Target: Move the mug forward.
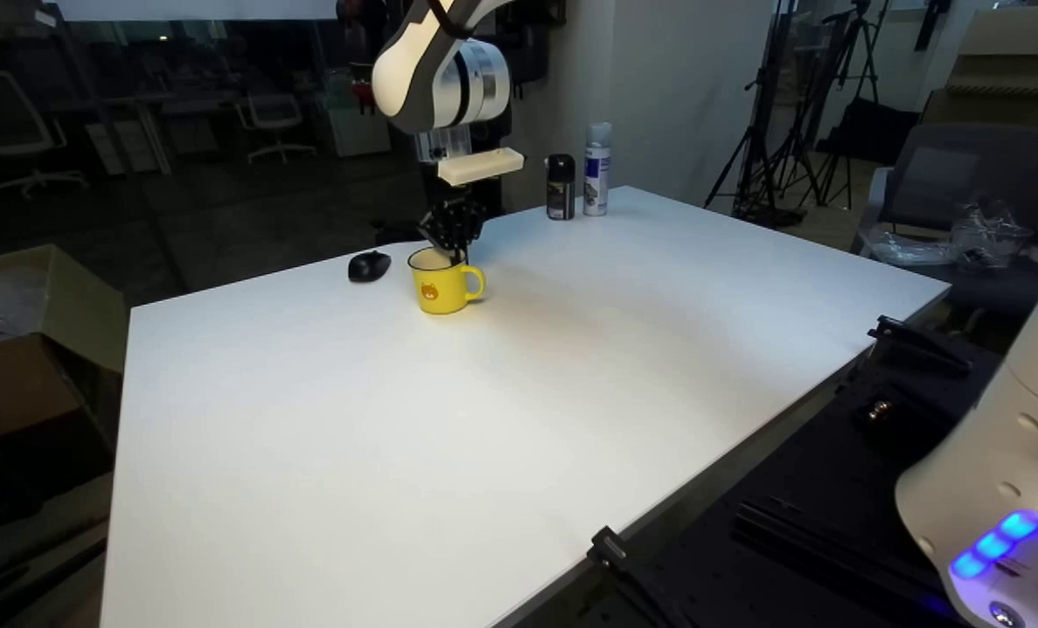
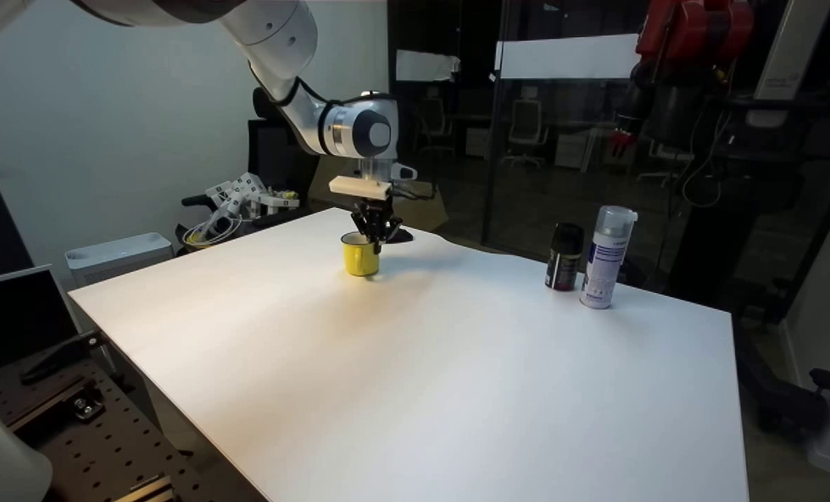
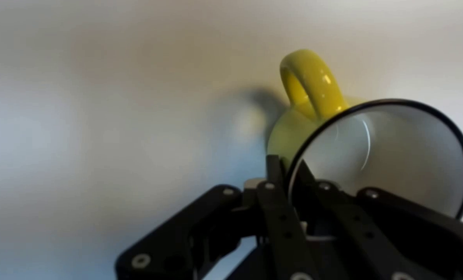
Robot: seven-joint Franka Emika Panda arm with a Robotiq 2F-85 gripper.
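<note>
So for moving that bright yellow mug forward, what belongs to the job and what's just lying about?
For the job:
bright yellow mug with a side handle
black gripper, straddling the mug's rim

Just lying about:
small rounded black object
short black can
tall white-and-purple can

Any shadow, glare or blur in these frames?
Wrist view: soft shadow beside the mug, small glossy highlights on its handle; the tabletop shows no texture to judge focus by. Both exterior views: bright tabletop, much dimmer office area behind.
</note>
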